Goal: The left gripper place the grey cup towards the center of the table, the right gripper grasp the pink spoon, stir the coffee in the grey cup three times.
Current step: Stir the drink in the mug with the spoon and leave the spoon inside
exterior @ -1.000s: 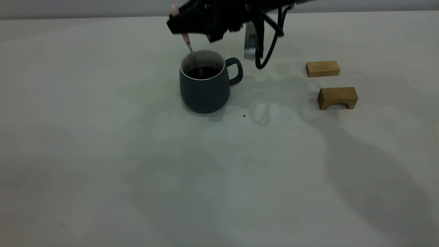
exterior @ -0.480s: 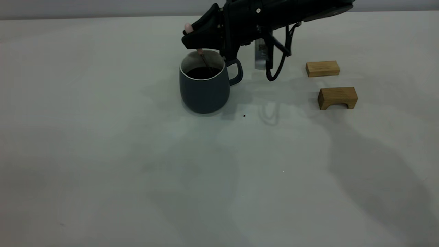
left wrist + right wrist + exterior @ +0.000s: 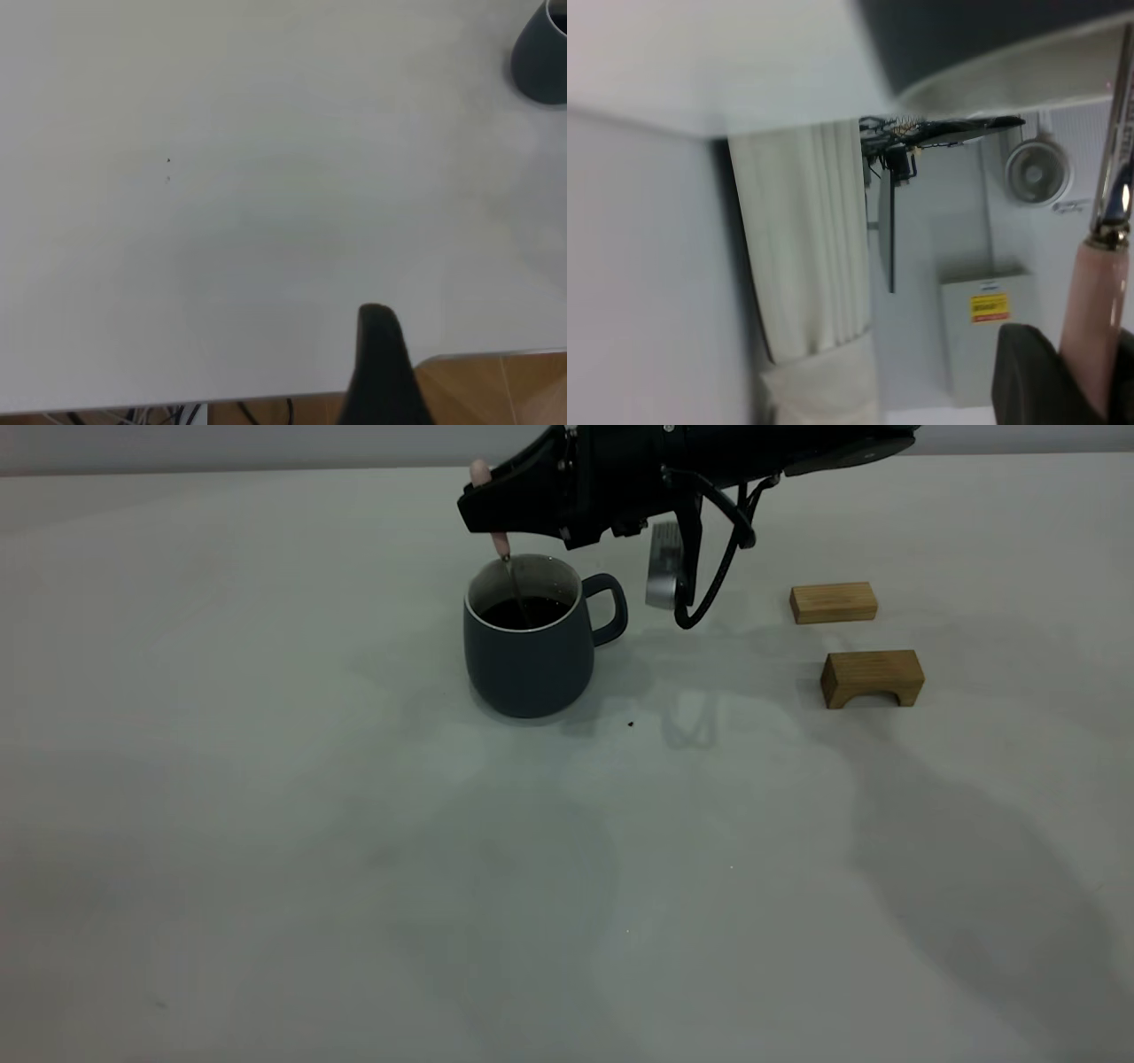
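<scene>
Shifted left since earlier: right hand (image 3: 486, 503), clamped on pink spoon (image 3: 501, 540), stem in grey cup (image 3: 530, 646). Stirring underway. Left hand's (image 3: 381, 367) state unreadable.

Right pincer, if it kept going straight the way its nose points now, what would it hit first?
Probably nothing nearby: the black cabled right pincer points leftward above the dark blue-grey mug, so it should pass over the rim toward bare pale table, though depth is unclear.

A lab: bare white table (image 3: 266, 779), white curtain (image 3: 806, 248), wall fan (image 3: 1034, 173).
</scene>
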Robot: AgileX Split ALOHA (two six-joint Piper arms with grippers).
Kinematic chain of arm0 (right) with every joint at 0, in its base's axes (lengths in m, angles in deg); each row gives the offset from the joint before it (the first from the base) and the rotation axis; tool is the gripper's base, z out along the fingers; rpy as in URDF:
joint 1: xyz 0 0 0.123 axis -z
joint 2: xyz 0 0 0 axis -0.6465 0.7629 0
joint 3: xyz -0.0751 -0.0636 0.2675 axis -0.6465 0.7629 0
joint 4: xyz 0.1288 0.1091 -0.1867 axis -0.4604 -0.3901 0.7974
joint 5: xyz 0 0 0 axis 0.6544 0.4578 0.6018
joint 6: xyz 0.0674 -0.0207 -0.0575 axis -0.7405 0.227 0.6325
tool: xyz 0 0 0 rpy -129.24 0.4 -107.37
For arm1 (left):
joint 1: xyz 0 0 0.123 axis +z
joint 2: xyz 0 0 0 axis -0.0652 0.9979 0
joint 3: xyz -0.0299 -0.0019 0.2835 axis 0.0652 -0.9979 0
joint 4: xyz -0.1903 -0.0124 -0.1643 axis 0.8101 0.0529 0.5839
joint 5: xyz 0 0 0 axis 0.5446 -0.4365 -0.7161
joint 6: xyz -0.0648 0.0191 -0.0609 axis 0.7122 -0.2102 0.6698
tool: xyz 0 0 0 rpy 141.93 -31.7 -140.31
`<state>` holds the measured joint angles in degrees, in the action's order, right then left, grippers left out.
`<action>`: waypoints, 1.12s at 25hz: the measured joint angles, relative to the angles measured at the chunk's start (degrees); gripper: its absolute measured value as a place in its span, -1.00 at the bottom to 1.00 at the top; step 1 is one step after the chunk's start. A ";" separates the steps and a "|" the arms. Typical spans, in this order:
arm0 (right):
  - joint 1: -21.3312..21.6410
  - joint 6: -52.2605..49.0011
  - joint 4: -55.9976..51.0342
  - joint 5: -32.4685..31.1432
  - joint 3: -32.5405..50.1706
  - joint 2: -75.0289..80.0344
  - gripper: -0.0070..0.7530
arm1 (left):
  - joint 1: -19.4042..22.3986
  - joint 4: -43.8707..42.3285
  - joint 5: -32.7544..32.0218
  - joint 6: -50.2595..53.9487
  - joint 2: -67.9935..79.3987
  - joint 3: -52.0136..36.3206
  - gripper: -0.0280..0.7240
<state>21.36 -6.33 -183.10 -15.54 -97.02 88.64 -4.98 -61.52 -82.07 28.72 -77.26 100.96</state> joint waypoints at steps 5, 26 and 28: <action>0.25 10.49 0.27 0.05 0.00 0.00 -0.64 | 0.00 0.00 0.00 0.00 0.00 0.00 0.65; -0.06 13.67 0.23 2.19 0.00 0.00 -0.64 | 0.00 0.00 0.00 0.00 0.00 0.00 0.65; 0.80 12.76 2.01 0.99 0.00 0.00 -0.64 | 0.00 0.00 0.00 0.00 0.00 0.00 0.65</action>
<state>22.16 6.44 -181.09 -14.55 -97.02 88.64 -4.98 -61.52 -82.07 28.72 -77.26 100.96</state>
